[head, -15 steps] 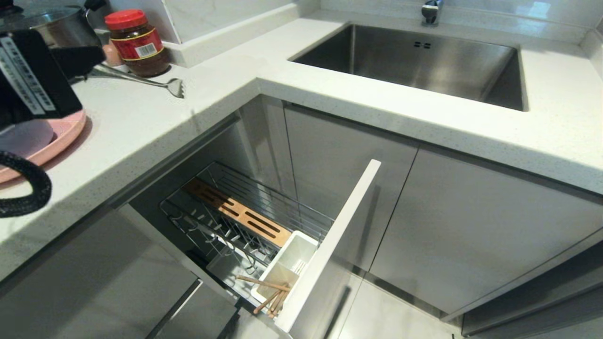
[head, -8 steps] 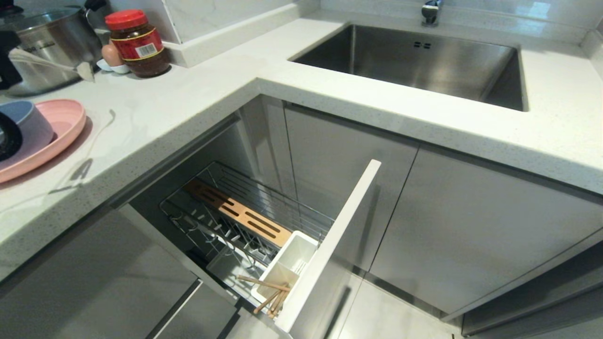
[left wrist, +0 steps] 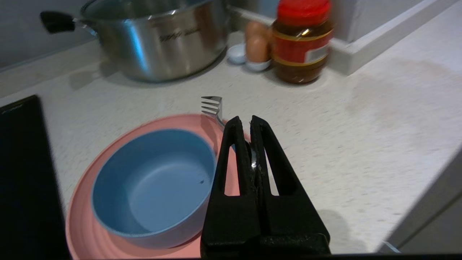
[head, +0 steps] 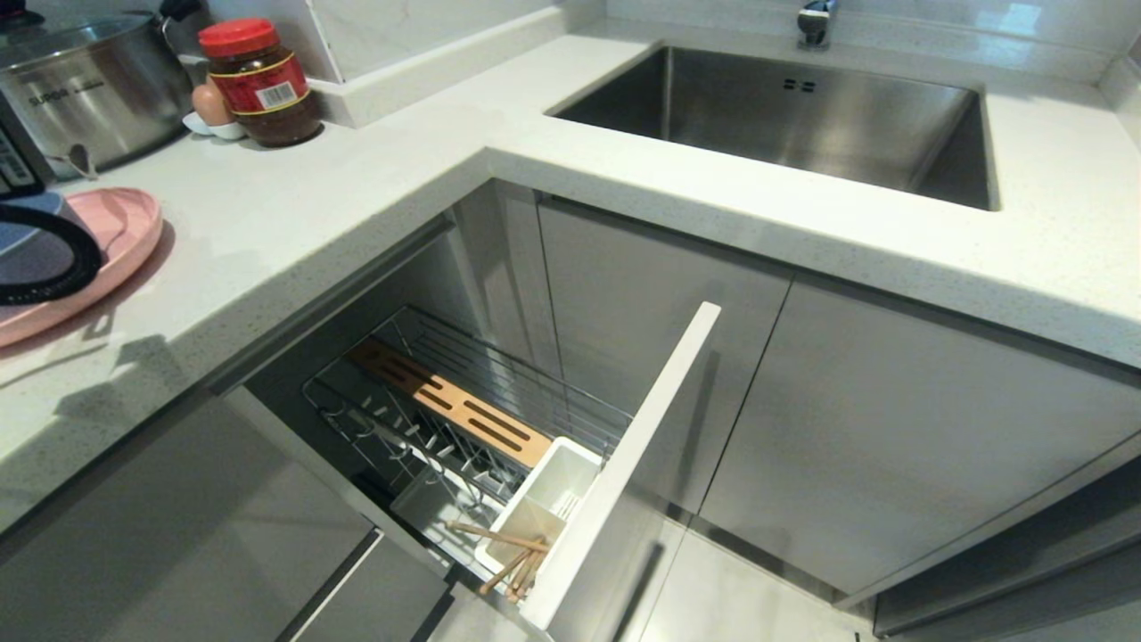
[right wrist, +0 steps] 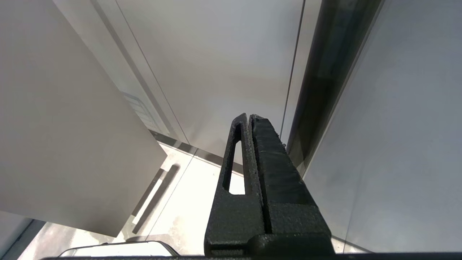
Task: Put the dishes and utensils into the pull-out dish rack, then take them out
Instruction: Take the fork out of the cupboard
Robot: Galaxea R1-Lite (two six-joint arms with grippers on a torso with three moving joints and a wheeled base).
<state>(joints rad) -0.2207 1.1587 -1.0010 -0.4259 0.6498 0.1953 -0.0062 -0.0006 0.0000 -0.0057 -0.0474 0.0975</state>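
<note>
My left gripper [left wrist: 246,121] is shut on the handle of the silver fork [left wrist: 213,105], above the far rim of the pink plate [left wrist: 90,231]. The tines point toward the pot. The pale-blue bowl [left wrist: 155,180] sits in the plate, beside the fingers. In the head view the fork tip [head: 82,160] and the plate [head: 125,232] show at the far left, where a black cable crosses the bowl. The pull-out dish rack [head: 499,374] stands open below the counter, with the wooden chopsticks [head: 508,557] in its white cup [head: 548,504]. My right gripper [right wrist: 248,116] hangs shut and empty by the cabinet fronts.
A lidded steel pot [head: 89,89], a red-lidded jar [head: 260,80] and eggs [head: 211,105] stand at the back of the counter. The steel sink [head: 784,116] is at the right. A black cooktop panel [left wrist: 25,180] lies beside the plate. The rack's white front panel [head: 624,464] juts out.
My left arm has swung left, almost out of the head view. It carried the fork from in front of the jar to the plate's edge by the pot. The right arm has not moved.
</note>
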